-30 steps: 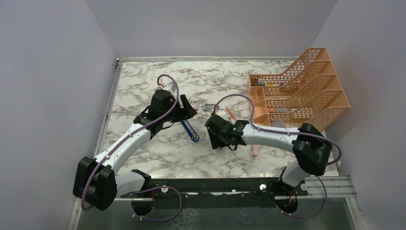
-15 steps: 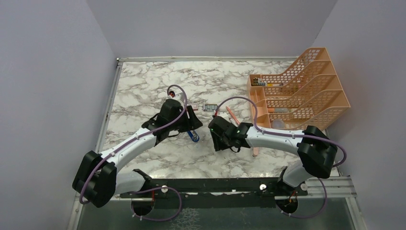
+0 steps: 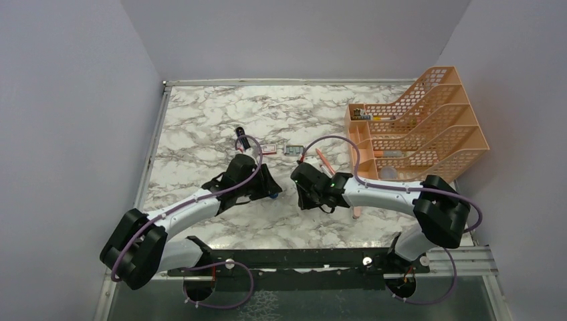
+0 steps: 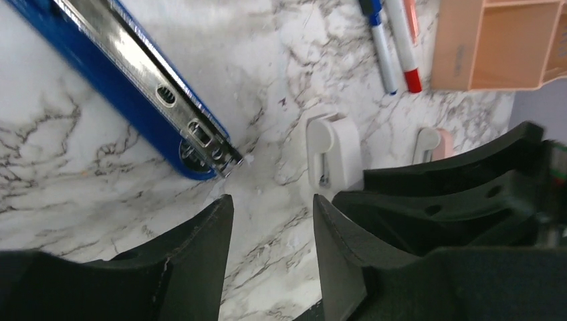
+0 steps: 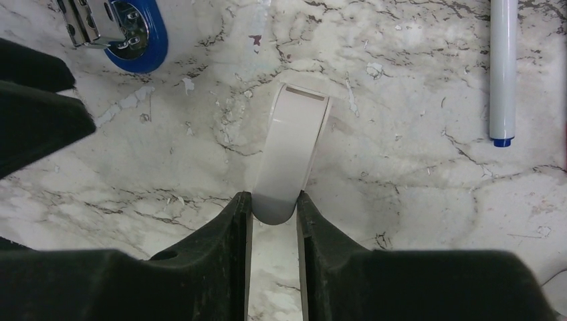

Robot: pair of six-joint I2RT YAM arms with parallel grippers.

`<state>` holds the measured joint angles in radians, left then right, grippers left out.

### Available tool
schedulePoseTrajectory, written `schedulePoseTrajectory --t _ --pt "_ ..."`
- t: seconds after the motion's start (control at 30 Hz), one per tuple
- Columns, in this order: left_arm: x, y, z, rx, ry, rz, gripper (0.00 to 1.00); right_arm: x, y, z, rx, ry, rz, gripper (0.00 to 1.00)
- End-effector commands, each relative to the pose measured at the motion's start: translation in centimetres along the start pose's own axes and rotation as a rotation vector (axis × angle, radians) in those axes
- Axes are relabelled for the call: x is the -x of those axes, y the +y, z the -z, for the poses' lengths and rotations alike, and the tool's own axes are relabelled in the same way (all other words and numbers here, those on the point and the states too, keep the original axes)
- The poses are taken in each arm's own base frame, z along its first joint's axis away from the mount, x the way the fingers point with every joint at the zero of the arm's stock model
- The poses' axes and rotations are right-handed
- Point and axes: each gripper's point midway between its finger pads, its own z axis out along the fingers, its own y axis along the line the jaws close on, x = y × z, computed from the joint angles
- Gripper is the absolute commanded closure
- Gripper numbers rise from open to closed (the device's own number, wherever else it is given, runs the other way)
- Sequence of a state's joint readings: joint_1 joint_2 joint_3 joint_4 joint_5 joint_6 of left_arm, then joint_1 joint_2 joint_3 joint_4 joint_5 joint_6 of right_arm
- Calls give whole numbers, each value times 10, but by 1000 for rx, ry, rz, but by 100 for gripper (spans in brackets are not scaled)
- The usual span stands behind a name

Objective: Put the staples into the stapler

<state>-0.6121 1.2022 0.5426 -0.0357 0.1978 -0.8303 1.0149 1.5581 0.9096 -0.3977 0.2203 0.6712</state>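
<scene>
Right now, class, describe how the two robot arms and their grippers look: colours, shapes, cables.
Both arms match. The left arm and right arm have smooth white links between bulky black joint housings. A thin purple cable loops along each arm. The left gripper and right gripper each have two matte black fingers that taper to blunt tips.

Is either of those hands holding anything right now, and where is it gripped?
The right hand pinches the small white block at its near rounded end. The left hand holds nothing.
</scene>
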Motion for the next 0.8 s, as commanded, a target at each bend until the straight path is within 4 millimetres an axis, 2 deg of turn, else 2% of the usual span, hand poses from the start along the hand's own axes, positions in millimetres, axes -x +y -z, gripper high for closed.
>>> schedulePoseTrajectory --t 0.0,0.07,0.2,0.33,0.47,0.77 --pt "-15 -9 -2 -85 -5 37 54 2 11 11 76 -25 -54 74" --pt "-25 -8 -5 -108 0 50 56 -1 17 15 124 -6 -77 74" --pt "-49 -11 -12 -149 34 44 56 -9 28 20 217 32 -132 75" --pt "-65 -15 -19 -144 53 8 56 -16 33 24 270 55 -192 77" --pt "-78 -17 -26 -150 72 -1 58 -18 33 25 295 58 -222 78" --pt "-91 -19 -35 -166 114 -19 72 -19 35 25 344 78 -249 81"
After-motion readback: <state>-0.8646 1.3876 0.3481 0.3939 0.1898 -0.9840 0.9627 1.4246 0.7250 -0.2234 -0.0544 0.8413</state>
